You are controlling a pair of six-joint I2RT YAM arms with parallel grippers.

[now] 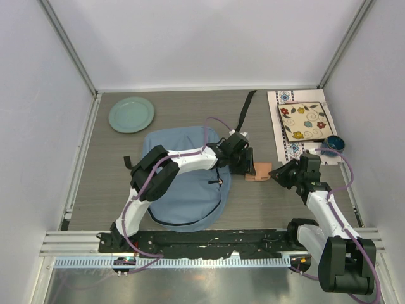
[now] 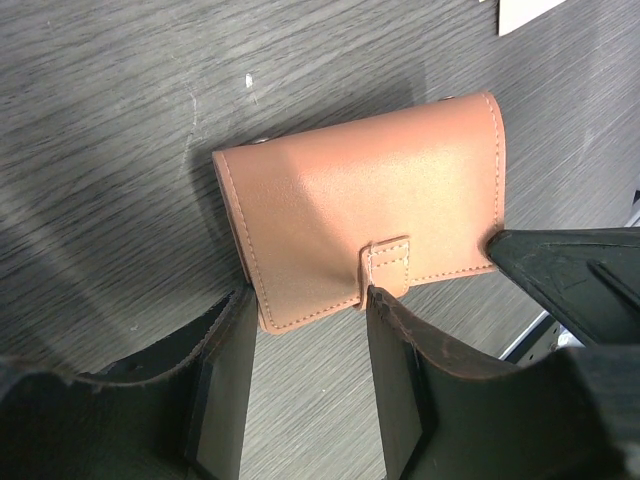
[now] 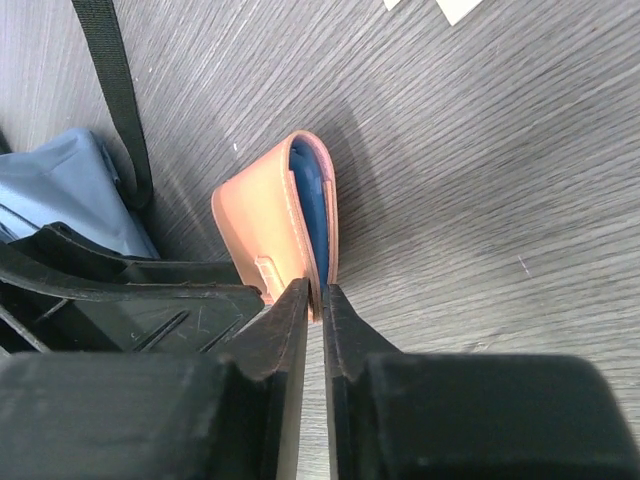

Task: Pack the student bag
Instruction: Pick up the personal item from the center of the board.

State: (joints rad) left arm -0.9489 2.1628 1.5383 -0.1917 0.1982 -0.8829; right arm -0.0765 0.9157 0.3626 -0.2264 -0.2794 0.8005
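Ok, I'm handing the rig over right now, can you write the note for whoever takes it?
Right pincer: shut on the tan wallet's edge.
Left pincer: jaws apart, tips against the wallet; grip unclear.
Wallet sits on the table, right of the student bag.
Done: wallet pinched. Left: put it in the bag; its opening is not visible.

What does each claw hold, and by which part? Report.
Right claw pinches the tan wallet by its open edge; left claw straddles its clasp corner, grip unclear.
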